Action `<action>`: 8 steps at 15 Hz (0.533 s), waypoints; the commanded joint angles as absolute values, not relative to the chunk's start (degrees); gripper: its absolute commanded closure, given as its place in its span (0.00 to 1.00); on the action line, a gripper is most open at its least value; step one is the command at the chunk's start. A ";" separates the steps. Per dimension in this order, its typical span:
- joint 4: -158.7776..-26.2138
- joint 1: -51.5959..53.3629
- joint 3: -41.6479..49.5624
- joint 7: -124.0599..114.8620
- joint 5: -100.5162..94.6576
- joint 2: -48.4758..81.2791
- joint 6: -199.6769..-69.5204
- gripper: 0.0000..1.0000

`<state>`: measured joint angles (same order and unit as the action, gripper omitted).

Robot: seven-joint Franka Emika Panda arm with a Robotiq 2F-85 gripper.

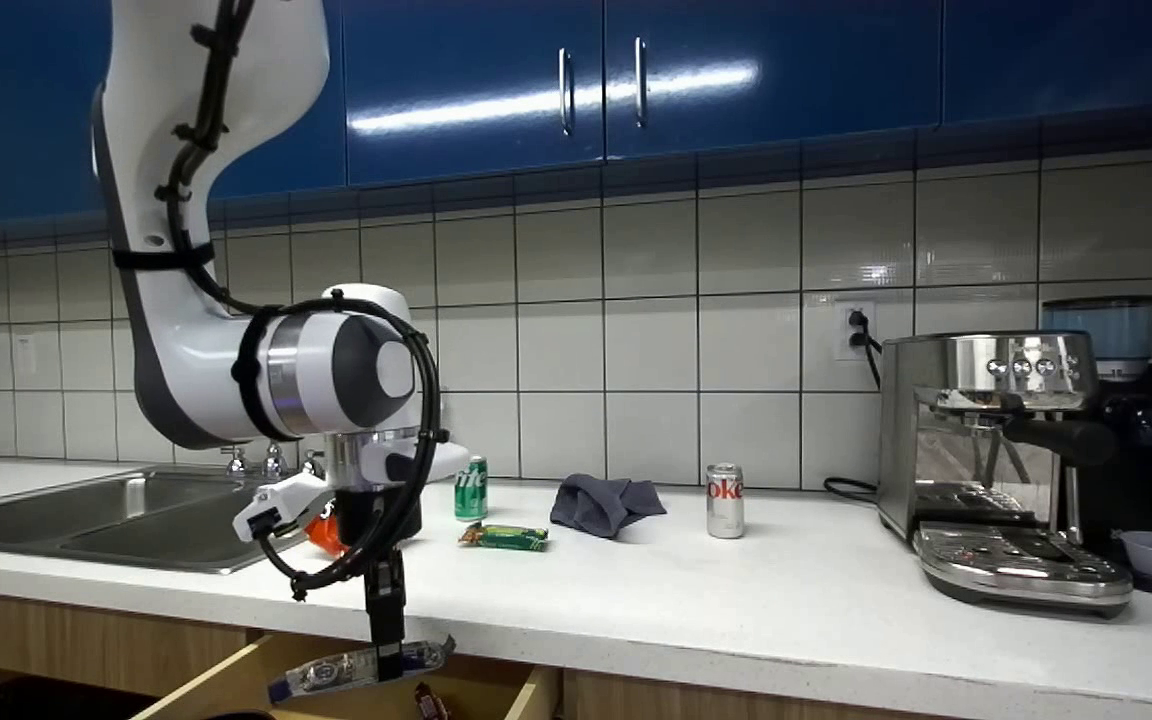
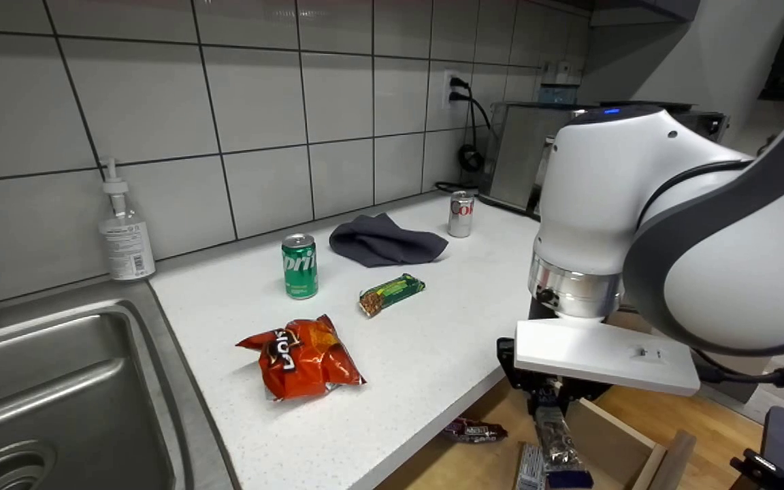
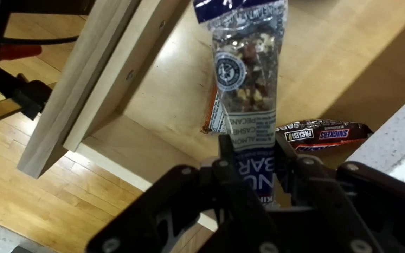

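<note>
Exterior view: white counter [image 1: 696, 590] below blue cabinets [image 1: 476, 80].

We see glossy, crinkled plastic around the nut bar [image 3: 248, 80], smooth wood in the drawer [image 3: 174, 105], a matt cloth [image 2: 385, 243], a shiny metal cola can [image 1: 725, 512], a satin metal sink [image 2: 169, 367] and a smooth worktop [image 2: 460, 299].

Green soda can [image 2: 300, 267], silver soda can [image 2: 461, 215]: cans number two. Nut bar [image 3: 248, 95], Snickers packet [image 3: 325, 133], orange-edged bar [image 3: 216, 114], green-wrapped bar [image 2: 392, 294]: visible bars number four. Singles: one chip bag [image 2: 314, 357], one dark cloth [image 2: 385, 241], one pump bottle [image 2: 126, 245], one espresso machine [image 1: 976, 460], one grinder [image 1: 1131, 440], one drawer [image 3: 174, 95]
</note>
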<state>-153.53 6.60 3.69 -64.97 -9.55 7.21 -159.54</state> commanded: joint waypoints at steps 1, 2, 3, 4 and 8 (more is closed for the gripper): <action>-153.18 7.68 4.78 -69.98 -11.21 10.41 -163.42 0.92; -153.16 8.24 5.27 -70.72 -11.15 11.20 -164.34 0.92; -153.07 8.82 5.74 -71.17 -10.88 11.93 -164.99 0.92; -153.06 9.53 6.33 -71.59 -10.68 12.48 -165.61 0.92; -153.04 12.47 8.73 -72.64 -10.70 13.05 -166.10 0.34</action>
